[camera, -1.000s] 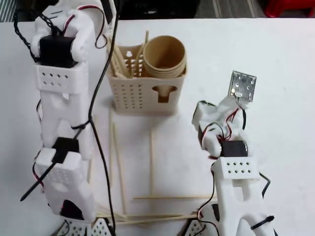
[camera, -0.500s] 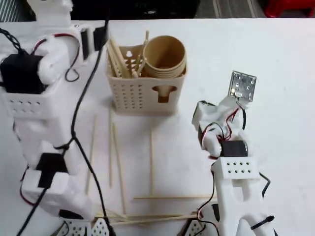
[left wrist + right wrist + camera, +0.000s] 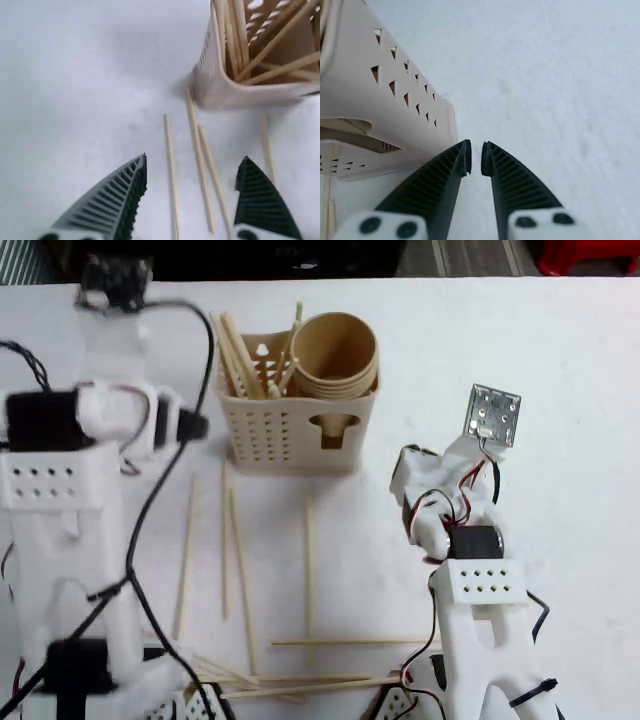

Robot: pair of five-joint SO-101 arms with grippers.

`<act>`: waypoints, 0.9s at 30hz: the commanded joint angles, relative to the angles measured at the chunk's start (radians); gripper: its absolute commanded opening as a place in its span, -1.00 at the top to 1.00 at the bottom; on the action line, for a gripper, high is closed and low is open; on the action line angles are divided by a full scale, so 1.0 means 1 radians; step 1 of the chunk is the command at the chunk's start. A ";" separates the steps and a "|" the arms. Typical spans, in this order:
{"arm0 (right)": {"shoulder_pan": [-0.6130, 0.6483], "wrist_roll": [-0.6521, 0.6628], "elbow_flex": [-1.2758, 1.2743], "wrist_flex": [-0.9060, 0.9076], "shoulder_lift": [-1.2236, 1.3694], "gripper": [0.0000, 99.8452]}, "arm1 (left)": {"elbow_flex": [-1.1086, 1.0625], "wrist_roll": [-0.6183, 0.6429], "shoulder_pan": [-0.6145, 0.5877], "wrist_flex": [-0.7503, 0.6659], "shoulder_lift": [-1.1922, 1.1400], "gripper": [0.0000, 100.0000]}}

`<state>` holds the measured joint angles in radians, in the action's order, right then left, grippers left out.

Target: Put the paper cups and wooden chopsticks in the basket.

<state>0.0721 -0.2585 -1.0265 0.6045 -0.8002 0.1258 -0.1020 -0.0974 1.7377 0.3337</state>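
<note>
The beige perforated basket [image 3: 290,425] stands at the back middle of the table, with stacked paper cups [image 3: 335,350] in its right part and several chopsticks [image 3: 240,360] upright in its left part. Several loose chopsticks [image 3: 240,575] lie on the table in front of it, also seen as chopsticks [image 3: 171,170] from the left wrist. My left gripper [image 3: 185,427] [image 3: 192,161] hangs open and empty above those left of the basket [image 3: 215,85]. My right gripper [image 3: 405,472] [image 3: 475,152] is shut and empty, low beside the basket's [image 3: 380,125] right side.
More chopsticks [image 3: 345,642] lie crosswise near the front edge between the two arm bases. White table stretches to the right of the right arm and behind the basket.
The left arm has drawn back from over the basket toward the front left, and its gripper now hangs over the loose chopsticks. The right arm has not moved.
</note>
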 commanded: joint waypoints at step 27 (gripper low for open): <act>-0.005 -0.003 0.006 -0.008 -0.018 0.90 | -0.848 0.137 0.131 -0.781 -0.263 0.64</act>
<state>0.0721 -0.2585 -1.0265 0.6045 -0.8002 -0.7871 0.0299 0.0299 0.9413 0.1128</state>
